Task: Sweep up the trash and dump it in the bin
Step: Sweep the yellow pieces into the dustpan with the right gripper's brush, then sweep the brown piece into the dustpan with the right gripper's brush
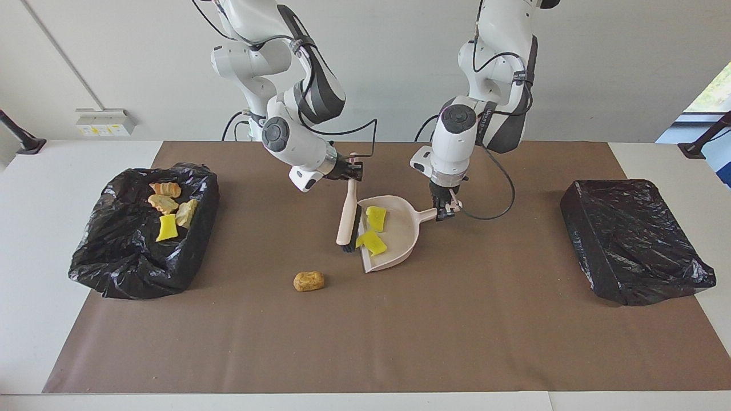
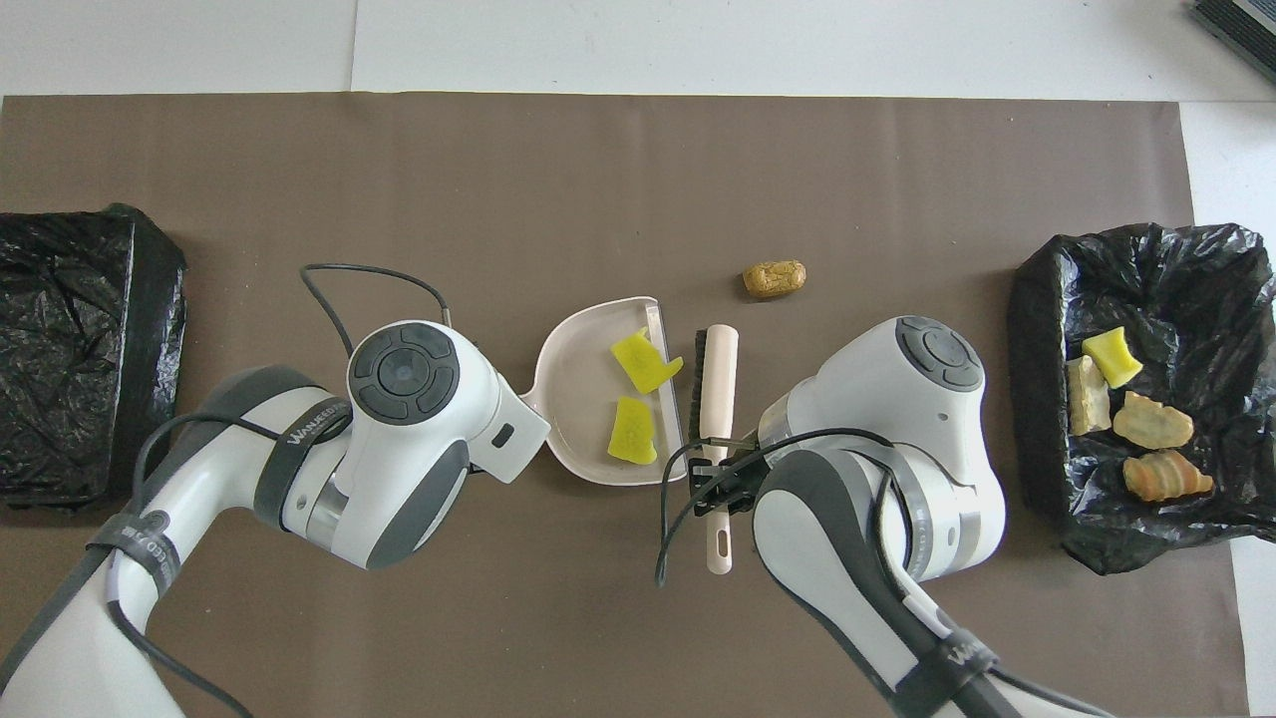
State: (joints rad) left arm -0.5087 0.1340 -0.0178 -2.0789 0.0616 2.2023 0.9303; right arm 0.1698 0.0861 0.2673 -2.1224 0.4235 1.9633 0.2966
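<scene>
Lying in the dustpan (image 1: 394, 251) – 2 yellow chunks (image 1: 372, 242), beside the brush (image 1: 346, 220) clamped by right gripper (image 1: 352, 172); left gripper (image 1: 446, 209) clamps dustpan's handle.

Bright, even daylight fills both views, and a window (image 1: 711, 91) at the edge of the facing view glows nearly washed out. Shadows are soft and short, pooling just under the dustpan (image 1: 394, 251) and beside the black bin bags (image 1: 634, 242), whose crinkled plastic throws small glints. Everything is sharp on the brown mat (image 2: 598, 170), with no blur and the straight edges barely bowed.
</scene>
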